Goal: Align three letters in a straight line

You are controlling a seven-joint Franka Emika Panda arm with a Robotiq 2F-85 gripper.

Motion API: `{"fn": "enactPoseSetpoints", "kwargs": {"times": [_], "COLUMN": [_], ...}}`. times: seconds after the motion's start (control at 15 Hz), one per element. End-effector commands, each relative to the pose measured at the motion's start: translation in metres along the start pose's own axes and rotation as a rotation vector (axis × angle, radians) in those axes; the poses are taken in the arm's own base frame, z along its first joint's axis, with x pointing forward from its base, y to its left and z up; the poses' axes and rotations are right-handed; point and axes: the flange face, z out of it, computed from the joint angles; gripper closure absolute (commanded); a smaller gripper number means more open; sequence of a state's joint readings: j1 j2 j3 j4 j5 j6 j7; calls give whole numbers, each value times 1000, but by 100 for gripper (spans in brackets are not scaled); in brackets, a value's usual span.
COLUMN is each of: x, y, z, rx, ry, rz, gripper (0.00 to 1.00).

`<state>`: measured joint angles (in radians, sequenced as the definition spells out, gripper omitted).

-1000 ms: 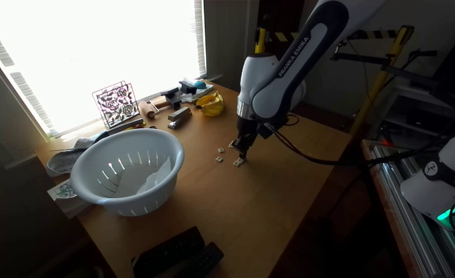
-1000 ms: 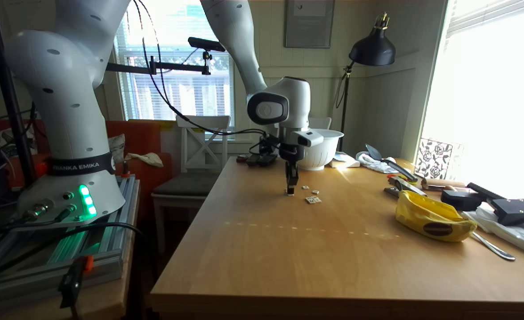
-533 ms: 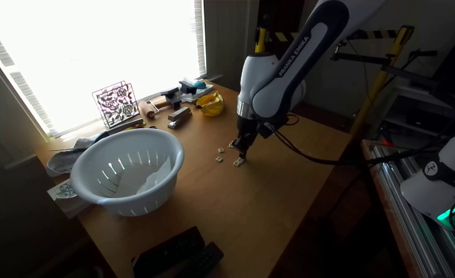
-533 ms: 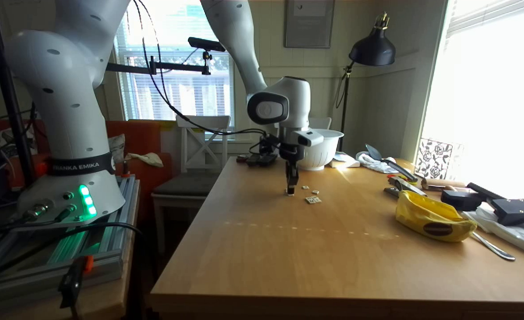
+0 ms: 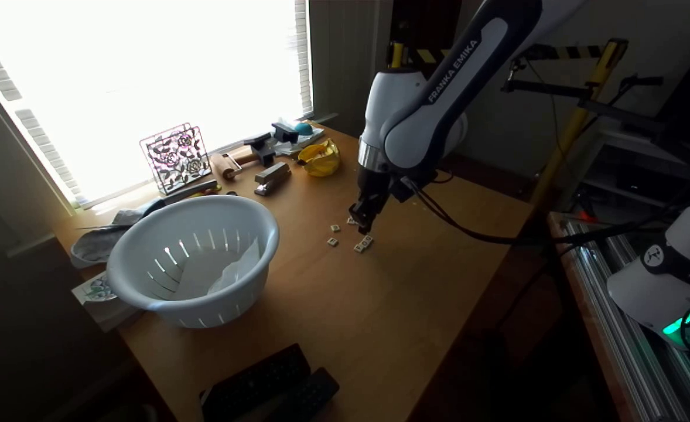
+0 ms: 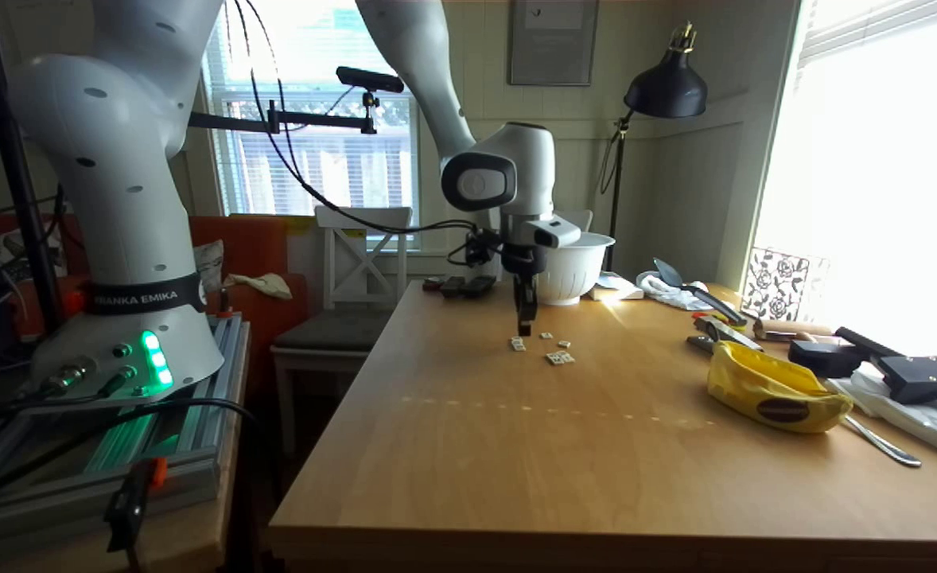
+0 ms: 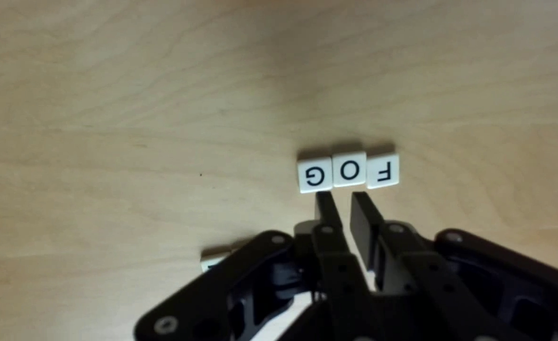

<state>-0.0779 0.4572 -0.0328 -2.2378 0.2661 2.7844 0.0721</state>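
Three small cream letter tiles lie side by side on the table in the wrist view: G (image 7: 315,175), O (image 7: 349,169) and F (image 7: 382,170). They form a nearly straight row, with O set slightly off from its neighbours. The row also shows in both exterior views (image 5: 363,244) (image 6: 518,344). My gripper (image 7: 342,195) is open by a narrow gap, with nothing between its fingertips. In both exterior views the gripper (image 5: 363,227) (image 6: 525,328) hangs a little above the table by the row.
Several other tiles lie nearby (image 5: 332,241) (image 6: 560,358); one is partly hidden behind a finger linkage (image 7: 211,261). A white colander (image 5: 193,258), dark remotes (image 5: 263,381), a stapler (image 5: 272,177) and a yellow pouch (image 6: 771,390) stand on the table.
My gripper has risen off the table and away from the row over the last half second. The G tile, mostly hidden by the fingers before, now shows in the row.
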Motion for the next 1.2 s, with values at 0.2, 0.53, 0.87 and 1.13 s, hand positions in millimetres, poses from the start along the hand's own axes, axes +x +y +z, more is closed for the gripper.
{"fn": "enactPoseSetpoints", "kwargs": {"times": [0.2, 0.53, 0.87, 1.13], "x": [-12, -16, -20, -23], "y": [-1, 0, 1, 2], "z": [-22, -30, -40, -51], "rx": [8, 11, 12, 18], "ry": [14, 19, 21, 23], "rz": [2, 7, 17, 24], "gripper": [32, 1, 0, 0]}}
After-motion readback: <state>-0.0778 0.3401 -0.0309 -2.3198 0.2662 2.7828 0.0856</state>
